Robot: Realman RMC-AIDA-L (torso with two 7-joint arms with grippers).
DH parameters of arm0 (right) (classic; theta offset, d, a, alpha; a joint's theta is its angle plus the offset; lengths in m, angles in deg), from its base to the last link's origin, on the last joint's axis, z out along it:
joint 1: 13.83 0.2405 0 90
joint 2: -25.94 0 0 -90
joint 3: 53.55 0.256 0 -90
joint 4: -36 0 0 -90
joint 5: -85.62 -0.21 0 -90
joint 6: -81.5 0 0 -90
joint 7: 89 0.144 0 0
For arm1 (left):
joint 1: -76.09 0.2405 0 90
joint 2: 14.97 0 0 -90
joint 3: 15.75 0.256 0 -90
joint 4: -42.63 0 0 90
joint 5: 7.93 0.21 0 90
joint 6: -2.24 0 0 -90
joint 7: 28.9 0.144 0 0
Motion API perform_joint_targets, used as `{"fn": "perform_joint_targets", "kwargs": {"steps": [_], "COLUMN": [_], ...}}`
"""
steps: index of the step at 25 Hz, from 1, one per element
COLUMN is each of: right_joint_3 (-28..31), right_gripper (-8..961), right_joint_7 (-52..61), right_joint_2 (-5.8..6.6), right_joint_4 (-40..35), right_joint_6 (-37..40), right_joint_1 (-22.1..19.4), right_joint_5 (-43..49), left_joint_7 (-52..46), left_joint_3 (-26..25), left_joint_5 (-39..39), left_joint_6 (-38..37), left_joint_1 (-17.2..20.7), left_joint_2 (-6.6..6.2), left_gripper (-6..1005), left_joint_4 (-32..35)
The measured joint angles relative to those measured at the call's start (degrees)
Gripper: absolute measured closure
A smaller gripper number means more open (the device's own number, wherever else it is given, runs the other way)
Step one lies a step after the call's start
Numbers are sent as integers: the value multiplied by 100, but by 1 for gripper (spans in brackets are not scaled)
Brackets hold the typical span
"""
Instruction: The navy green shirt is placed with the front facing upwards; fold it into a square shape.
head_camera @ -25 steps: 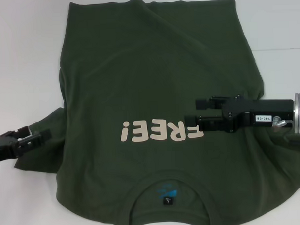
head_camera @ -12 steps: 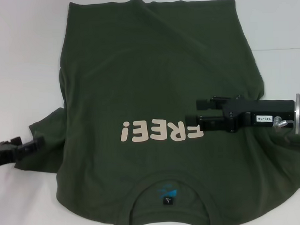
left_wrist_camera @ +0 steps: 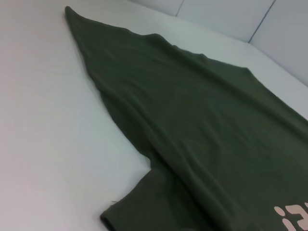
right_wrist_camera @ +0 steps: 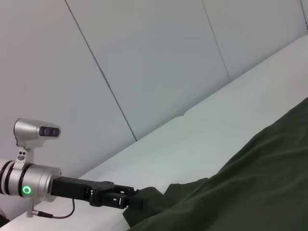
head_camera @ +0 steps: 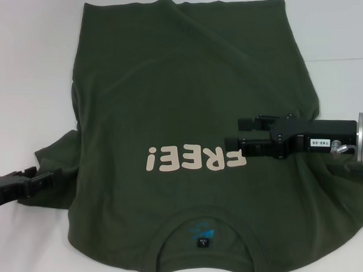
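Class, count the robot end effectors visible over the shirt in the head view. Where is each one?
2. The left end effector is at the navy green shirt's left sleeve; the right end effector is open over the lettering's end.

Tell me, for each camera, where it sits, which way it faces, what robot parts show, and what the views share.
Head view: high on the robot, looking down at the shirt spread on the table; left gripper at the sleeve, right gripper over the lettering.
Left wrist view: low on the left arm, looking along the shirt's side; no robot part shows.
Right wrist view: on the right arm, looking across the shirt to the left gripper and the wall.
Shared: all three show shirt and table.
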Motion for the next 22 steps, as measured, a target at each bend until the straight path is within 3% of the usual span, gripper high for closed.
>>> {"fn": "perform_joint_targets", "kwargs": {"steps": [6, 17, 22], "right_joint_3": [-1, -4, -4], "right_gripper": [100, 100, 100], "right_joint_7": [-1, -1, -1], "right_joint_2": [1, -3, -15], "right_joint_4": [0, 0, 0], "right_joint_6": [2, -1, -1], "right_joint_1": [11, -35, -34], "right_joint_5": [-31, -53, -53], "left_joint_7": [-41, -66, -71], "left_joint_3": [89, 115, 115], "left_joint_5": [115, 140, 238], "left_joint_6": [8, -2, 26], "left_joint_1": [-59, -92, -118], "left_joint_2": [-5, -9, -26], "left_gripper": [379, 587, 794], "left_joint_4": [28, 40, 40]}}
